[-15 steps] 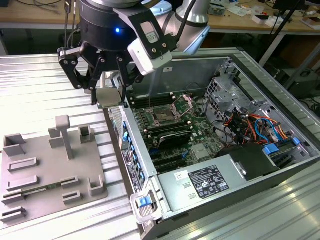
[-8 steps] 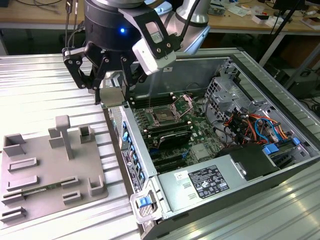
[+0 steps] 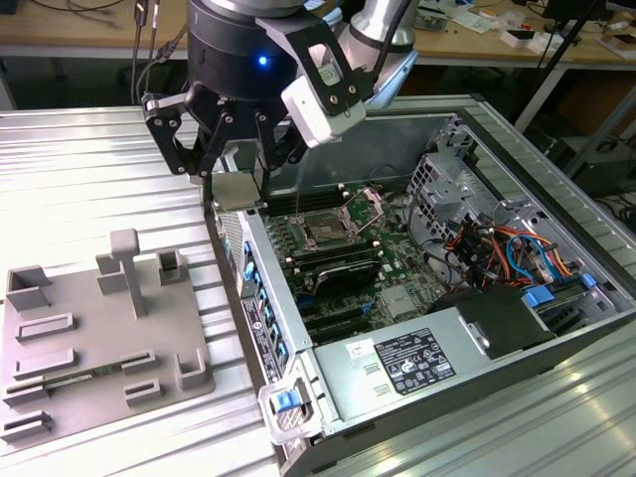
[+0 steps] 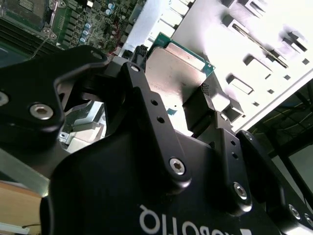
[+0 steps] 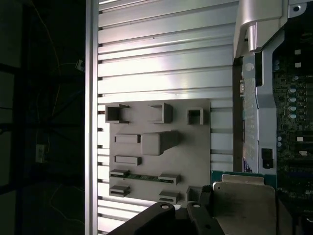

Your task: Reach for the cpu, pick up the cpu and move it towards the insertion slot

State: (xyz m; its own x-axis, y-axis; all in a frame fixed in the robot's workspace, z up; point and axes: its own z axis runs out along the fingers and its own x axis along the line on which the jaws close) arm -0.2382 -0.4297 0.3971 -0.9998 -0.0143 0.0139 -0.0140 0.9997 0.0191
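Observation:
My gripper is shut on the cpu, a flat silvery square with a thin green rim, and holds it level in the air. The black fingers press on two opposite edges of the cpu. It hangs over the left wall of the open computer case, to the exterior view's left of the insertion slot. The slot is a dark square socket with a brownish centre in a shiny metal frame, and its clamp stands open. In the first wrist view the cpu sits between the grey holder plate and the motherboard.
The open computer case lies on a ribbed aluminium table. A grey holder plate with raised blocks sits at the exterior view's left. Inside the case are memory slots, a drive cage, coloured cables and a power supply.

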